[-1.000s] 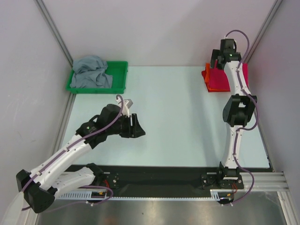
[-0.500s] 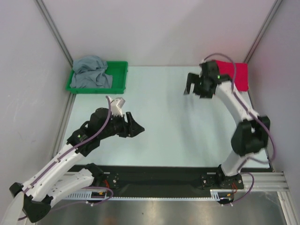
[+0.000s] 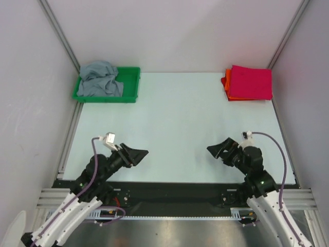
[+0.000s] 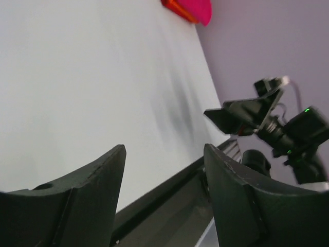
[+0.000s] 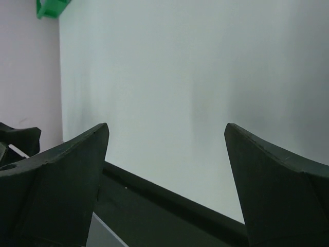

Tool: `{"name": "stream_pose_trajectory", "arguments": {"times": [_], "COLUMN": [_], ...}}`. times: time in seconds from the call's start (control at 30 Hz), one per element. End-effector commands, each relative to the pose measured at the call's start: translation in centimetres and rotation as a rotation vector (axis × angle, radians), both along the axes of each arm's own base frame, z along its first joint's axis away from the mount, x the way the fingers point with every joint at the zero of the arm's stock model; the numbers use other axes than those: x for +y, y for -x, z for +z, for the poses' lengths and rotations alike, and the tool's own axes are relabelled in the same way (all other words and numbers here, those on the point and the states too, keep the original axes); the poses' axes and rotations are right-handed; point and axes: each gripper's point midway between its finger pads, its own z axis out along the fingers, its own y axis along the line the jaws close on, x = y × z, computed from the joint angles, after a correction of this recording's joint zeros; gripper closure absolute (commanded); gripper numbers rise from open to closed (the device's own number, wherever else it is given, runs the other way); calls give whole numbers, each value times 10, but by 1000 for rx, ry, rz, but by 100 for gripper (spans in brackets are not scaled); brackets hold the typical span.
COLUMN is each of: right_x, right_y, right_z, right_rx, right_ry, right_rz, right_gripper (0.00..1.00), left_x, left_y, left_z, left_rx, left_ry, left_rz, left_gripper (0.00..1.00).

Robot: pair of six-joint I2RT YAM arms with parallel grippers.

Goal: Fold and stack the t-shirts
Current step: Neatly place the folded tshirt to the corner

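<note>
The crimson-pink t-shirt [image 3: 251,82] lies folded on the folded orange t-shirt [image 3: 226,85] at the table's far right corner. Both also appear at the top of the left wrist view, pink [image 4: 200,8] over orange [image 4: 177,7]. The grey t-shirt [image 3: 100,80] is crumpled in the green tray [image 3: 131,92] at the far left. My left gripper [image 3: 138,153] [image 4: 164,149] hovers open and empty near the front edge. My right gripper [image 3: 216,149] [image 5: 167,126] faces it, open and empty, far from every shirt.
A black rail [image 3: 169,191] runs along the table's near edge below both grippers. Grey walls and metal posts close in the left, back and right sides. The tray's corner [image 5: 50,7] shows at the top left of the right wrist view.
The right arm has drawn back from the far right stack to the near edge, leaving the pink shirt on the orange one. The left arm has barely moved.
</note>
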Motion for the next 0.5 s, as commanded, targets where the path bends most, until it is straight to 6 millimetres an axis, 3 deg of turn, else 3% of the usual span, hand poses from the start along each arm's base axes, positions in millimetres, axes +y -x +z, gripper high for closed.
{"name": "stream_pose_trajectory", "arguments": {"times": [0.0, 0.03, 0.1, 0.17, 0.2, 0.23, 0.27, 0.47], "right_x": [5, 4, 5, 5, 4, 5, 5, 14], "right_y": [7, 9, 8, 4, 2, 1, 0, -4], "right_z": [-22, -17, -29, -41, -42, -47, -49, -60], "right_rx": [1, -48, -22, 9, -2, -1, -3, -27], "right_ry": [-132, -162, -151, -142, -142, -142, -149, -241], "right_rz": [-29, -34, -36, -56, -64, -64, -70, -55], "right_gripper": [0, 0, 0, 0, 0, 0, 0, 0], "left_x": [15, 16, 7, -10, -13, -16, -18, -18], "left_y": [-8, -8, -4, -3, -2, -4, -5, -5], "left_z": [-14, -20, -20, -47, -30, -49, -35, -35], "left_rx": [-34, -32, -53, -12, -41, -21, -56, -107], "left_ry": [129, 154, 147, 180, 244, 270, 374, 354], "left_rz": [120, 129, 65, -3, -14, -19, -21, -32], "left_gripper": [32, 31, 30, 31, 31, 30, 30, 30]}}
